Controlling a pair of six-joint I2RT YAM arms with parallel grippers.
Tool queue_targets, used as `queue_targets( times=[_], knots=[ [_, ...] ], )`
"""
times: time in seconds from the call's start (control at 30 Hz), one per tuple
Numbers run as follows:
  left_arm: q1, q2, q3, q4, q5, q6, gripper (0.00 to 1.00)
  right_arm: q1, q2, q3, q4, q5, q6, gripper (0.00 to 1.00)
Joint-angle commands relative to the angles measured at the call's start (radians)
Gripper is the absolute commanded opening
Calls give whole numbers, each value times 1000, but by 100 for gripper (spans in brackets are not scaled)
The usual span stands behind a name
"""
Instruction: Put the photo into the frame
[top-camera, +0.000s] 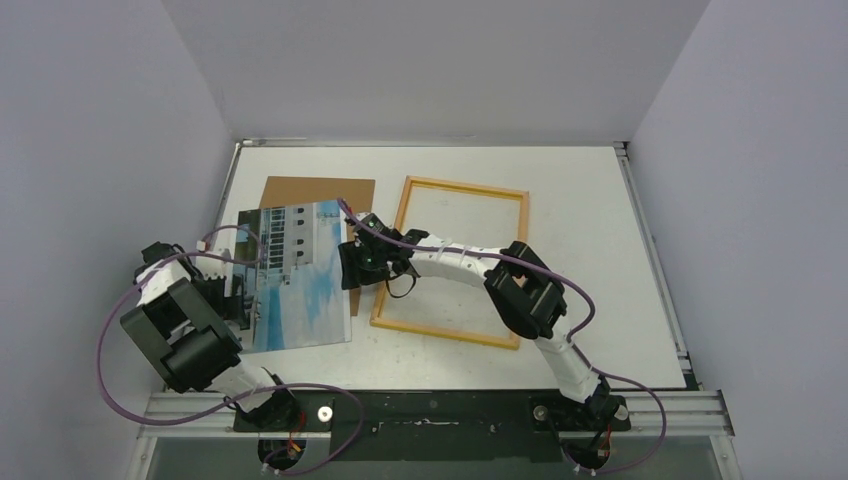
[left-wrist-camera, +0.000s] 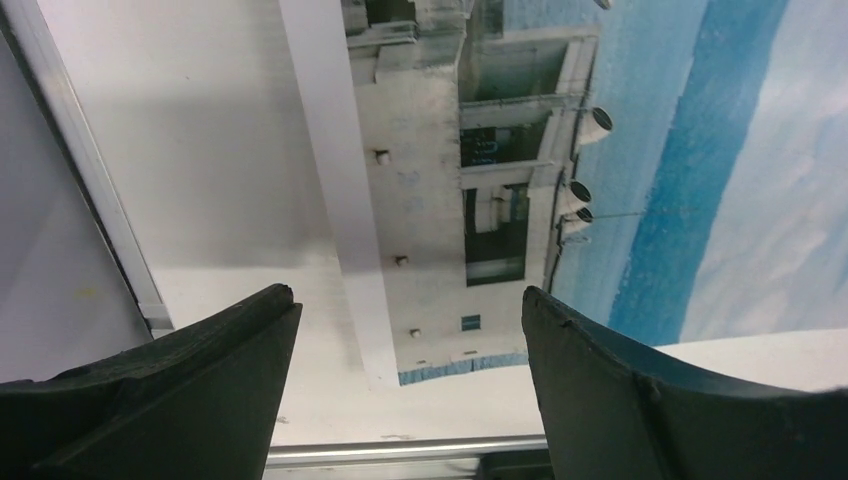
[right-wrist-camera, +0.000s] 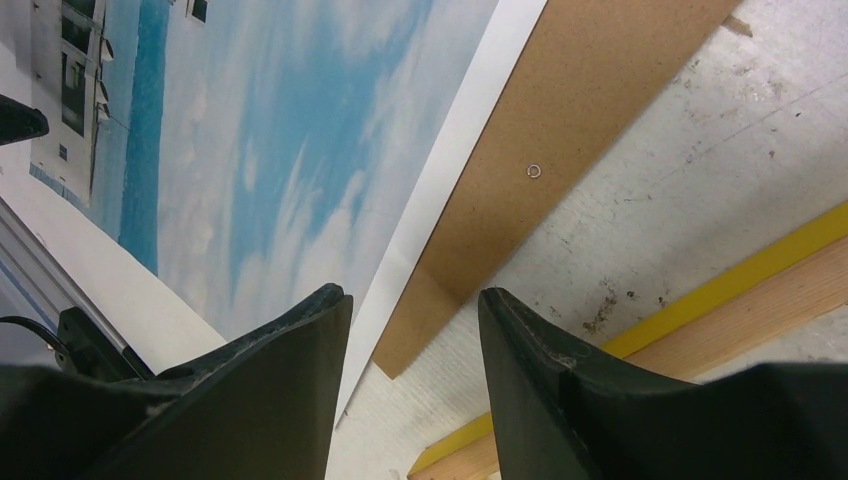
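The photo (top-camera: 295, 280) lies face up left of centre, its top part resting on a brown backing panel (top-camera: 318, 192). To its right the frame (top-camera: 465, 186) lies flat, yellow edged with a pale wood face, with bare table inside it. My left gripper (top-camera: 232, 300) sits at the photo's left edge. In the left wrist view it (left-wrist-camera: 408, 295) is open, with a corner of the photo (left-wrist-camera: 480, 200) just beyond the fingertips. My right gripper (top-camera: 350, 268) hovers at the photo's right edge. In the right wrist view it (right-wrist-camera: 412, 295) is open above the photo's white border (right-wrist-camera: 430, 190), the panel's corner (right-wrist-camera: 560, 130) and the frame (right-wrist-camera: 720, 290).
Grey walls close in the table on the left, back and right. A metal rail (top-camera: 440, 410) runs along the near edge by the arm bases. The right arm reaches across the frame's middle.
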Motion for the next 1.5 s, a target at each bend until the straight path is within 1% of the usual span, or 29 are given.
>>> queue_targets(
  times=[0.0,0.17,0.33,0.4,0.47,0.63,0.87,1.17,1.3,1.47],
  knots=[
    [10,43,27,69,-7,37,80,10,-20,-22,56,-8,20,49],
    [12,92,23,57,32,50,79,15,-27,-58,79,-18,31,44],
    [19,111,32,30,64,81,78,18,-16,-77,95,-34,41,42],
    [21,115,42,7,76,92,77,21,-12,-80,99,-38,43,41],
    [23,116,58,-27,97,100,73,24,-12,-86,105,-41,44,40],
    [19,91,91,-124,183,112,68,25,-11,-98,111,-46,46,38],
    [19,70,104,-185,206,116,63,25,-4,-114,124,-53,50,35],
    [4,-7,189,-294,292,94,58,25,11,-129,135,-66,50,34],
    [-29,-18,182,-296,314,72,57,24,20,-130,138,-76,52,32],
    [-42,-3,135,-247,297,54,57,23,14,-140,141,-76,51,32]
  ],
)
